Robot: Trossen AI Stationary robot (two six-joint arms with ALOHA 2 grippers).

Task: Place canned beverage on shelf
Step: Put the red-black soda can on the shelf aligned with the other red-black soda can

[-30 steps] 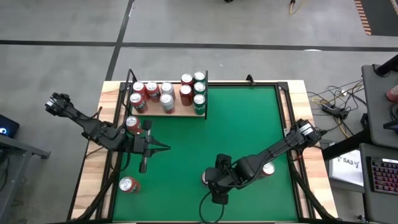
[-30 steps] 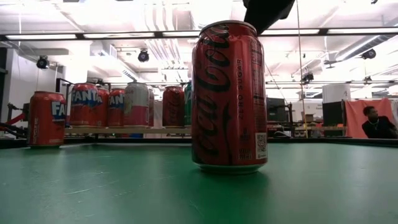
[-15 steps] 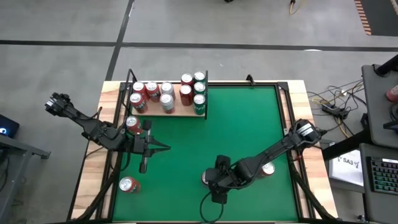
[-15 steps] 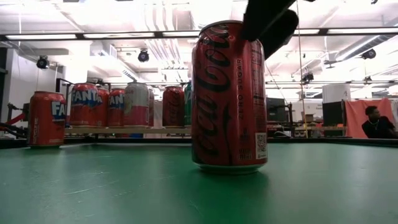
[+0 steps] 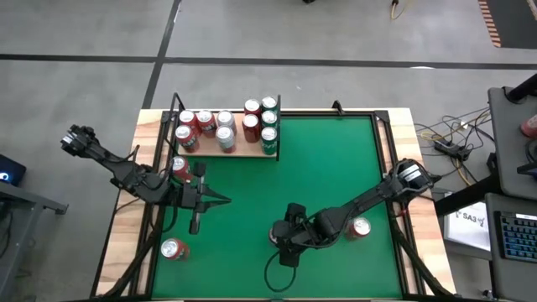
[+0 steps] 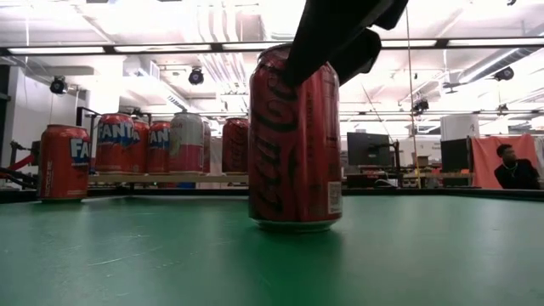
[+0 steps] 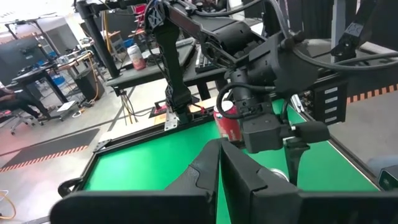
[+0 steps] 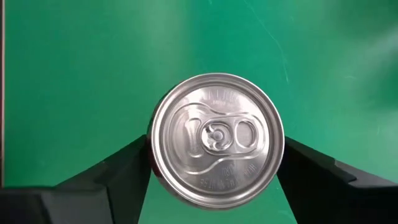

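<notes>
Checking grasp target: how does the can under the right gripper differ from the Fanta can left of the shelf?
The Coca-Cola can stands mid-table with the right gripper straddling it; the Fanta can stands untouched at the table's edge beside the shelf. Their labels differ. Both are red, upright, on the green felt.

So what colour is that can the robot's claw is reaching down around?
Red with darker lettering on the can, clearest in the low view; its lid is plain silver.

You have 1 person (image 6: 512, 167) seated in the room beyond the table (image 5: 336, 168), beside an orange screen (image 6: 484, 153). Cables (image 5: 453, 138) lie on the floor right of the table, near 1 keyboard (image 5: 512, 231).
</notes>
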